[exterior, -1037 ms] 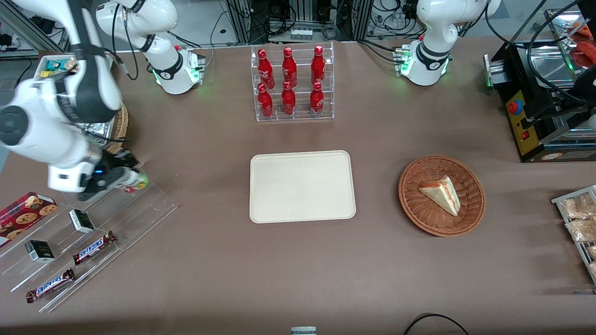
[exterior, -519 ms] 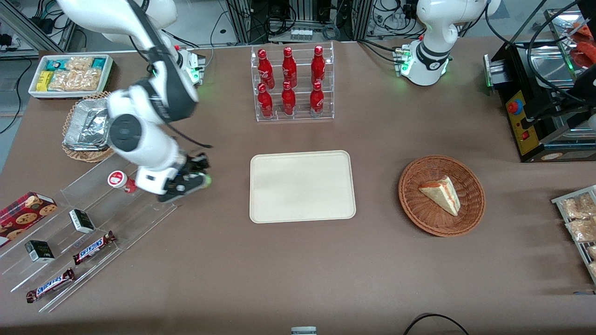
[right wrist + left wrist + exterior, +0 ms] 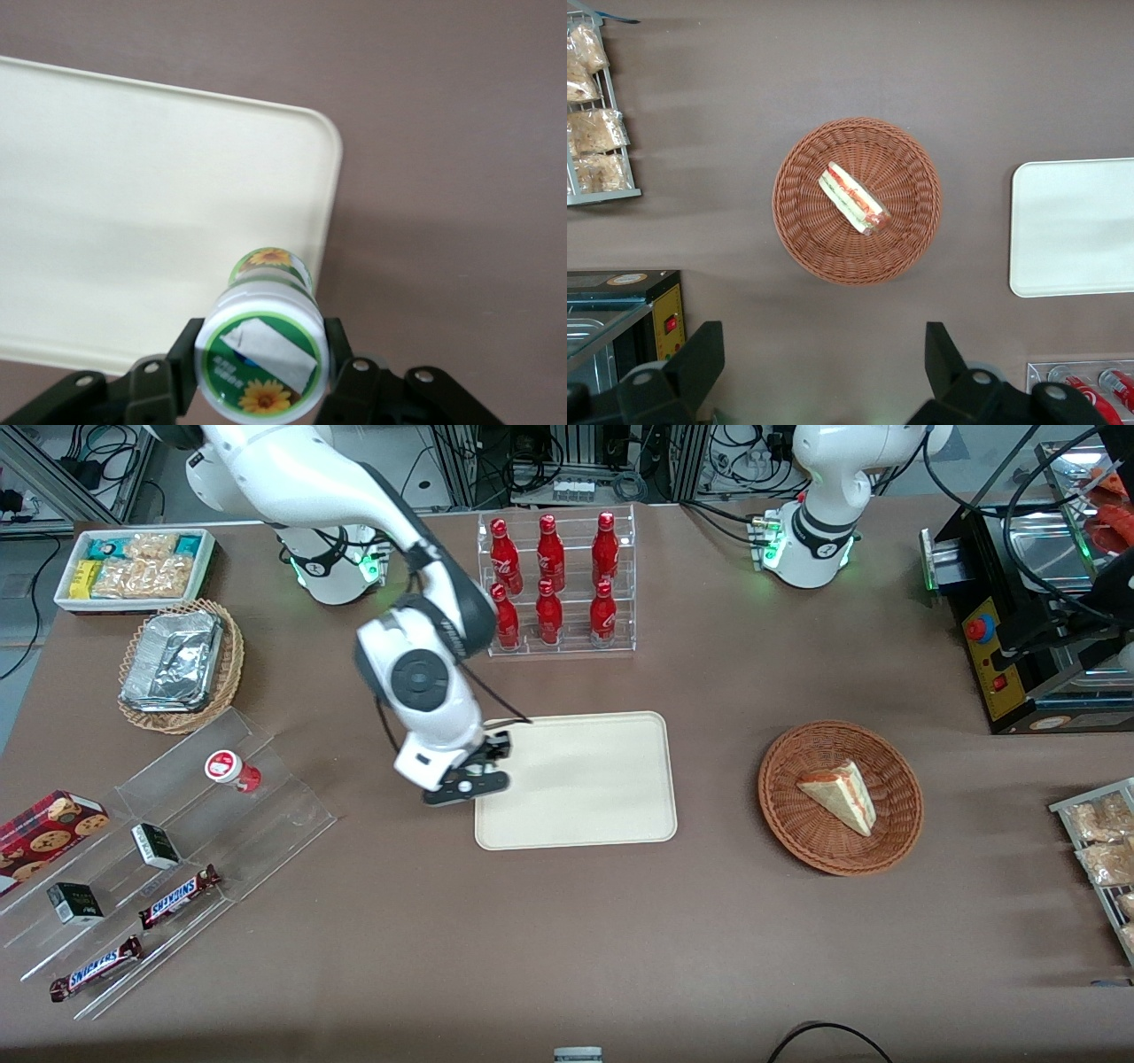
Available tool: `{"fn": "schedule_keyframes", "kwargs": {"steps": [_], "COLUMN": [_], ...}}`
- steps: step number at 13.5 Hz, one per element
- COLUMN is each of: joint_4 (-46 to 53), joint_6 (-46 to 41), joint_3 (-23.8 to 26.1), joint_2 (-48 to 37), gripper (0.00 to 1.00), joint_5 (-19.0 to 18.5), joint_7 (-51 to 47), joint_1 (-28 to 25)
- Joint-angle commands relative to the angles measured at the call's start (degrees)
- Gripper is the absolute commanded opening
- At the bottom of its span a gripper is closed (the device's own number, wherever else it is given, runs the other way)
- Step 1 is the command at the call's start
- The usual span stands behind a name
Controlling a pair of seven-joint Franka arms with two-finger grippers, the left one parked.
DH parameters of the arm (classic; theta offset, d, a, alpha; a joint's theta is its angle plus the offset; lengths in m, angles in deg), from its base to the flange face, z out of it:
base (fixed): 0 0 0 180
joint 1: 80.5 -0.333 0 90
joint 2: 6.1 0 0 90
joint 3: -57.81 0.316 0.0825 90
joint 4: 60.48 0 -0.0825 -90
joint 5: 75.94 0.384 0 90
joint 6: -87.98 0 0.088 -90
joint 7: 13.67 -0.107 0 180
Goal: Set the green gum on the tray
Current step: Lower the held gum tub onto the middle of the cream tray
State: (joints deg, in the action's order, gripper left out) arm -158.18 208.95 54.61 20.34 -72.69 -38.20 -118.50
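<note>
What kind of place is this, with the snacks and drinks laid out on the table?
Likely a robotics lab staged as a snack shop: red bottles in a clear rack, chocolate bars on acrylic shelves, cables at the table's edge. The hand, gripping the green gum, hovers over the tray.

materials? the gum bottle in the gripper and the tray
Green gum, held in the gripper above the tray's edge: likely plastic, with a smooth white lid and a glossy printed sunflower label. Tray: looks like matte moulded plastic or melamine, uniform cream with rounded corners, a low rim and no glare; which one is unclear.
</note>
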Motion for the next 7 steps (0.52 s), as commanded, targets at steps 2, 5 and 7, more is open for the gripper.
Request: {"fn": "schedule_keyframes", "kwargs": {"steps": [2, 5, 7], "joint_4": [10.9, 11.3, 11.7], "joint_6": [-0.7, 2.5, 4.5], "joint_3": [-0.7, -0.7, -0.7], "joint_2": [9.1, 11.3, 12.5], "gripper": [0.00, 0.00, 0.00], "joint_5": [0.9, 3.3, 4.1], "joint_7": [-8.5, -11.7, -12.9], "joint_1": [-3.9, -6.4, -7.7]}}
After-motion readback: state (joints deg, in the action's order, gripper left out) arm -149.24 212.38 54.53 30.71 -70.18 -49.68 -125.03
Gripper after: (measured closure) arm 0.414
